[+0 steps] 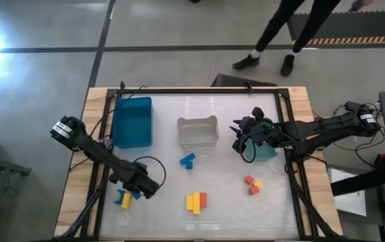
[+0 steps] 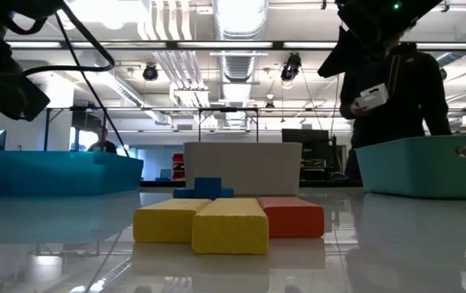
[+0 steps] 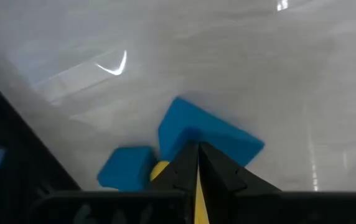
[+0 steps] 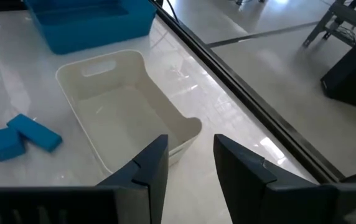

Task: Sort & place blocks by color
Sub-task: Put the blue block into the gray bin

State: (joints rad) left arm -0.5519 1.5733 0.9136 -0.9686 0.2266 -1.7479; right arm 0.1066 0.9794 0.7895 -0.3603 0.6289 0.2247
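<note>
Near the table's left near corner, my left gripper [image 1: 141, 187] [image 3: 197, 144] is shut over a small cluster: a yellow block [image 1: 120, 200] and two blue blocks [image 3: 210, 134] [image 3: 126, 168] lying flat on the table. My right gripper [image 1: 238, 136] [image 4: 190, 148] hangs open above the table between the clear bin [image 1: 198, 131] [image 4: 125, 118] and the green bin [image 1: 268, 149], holding nothing. Other blocks lie flat: a blue pair [image 1: 187, 160] [image 4: 23, 138], a yellow and red group [image 1: 196, 200] [image 2: 229, 221], and a group of two red blocks and a yellow one [image 1: 253, 185]. My left gripper holds no block between its two fingers. A thin yellow strip [image 3: 198, 198] shows in the slit between them, and a rounded yellow bit [image 3: 159, 170] sticks out beside one finger [image 3: 177, 169]. The fingers slant down from above; they hide part of the yellow block.
The blue bin [image 1: 132, 121] [image 4: 91, 22] stands at the far left of the table, the clear bin at far centre, the green bin [image 2: 424, 167] at the right. A dark frame [image 1: 199, 90] edges the table. A person [image 2: 388, 81] stands beyond the far edge.
</note>
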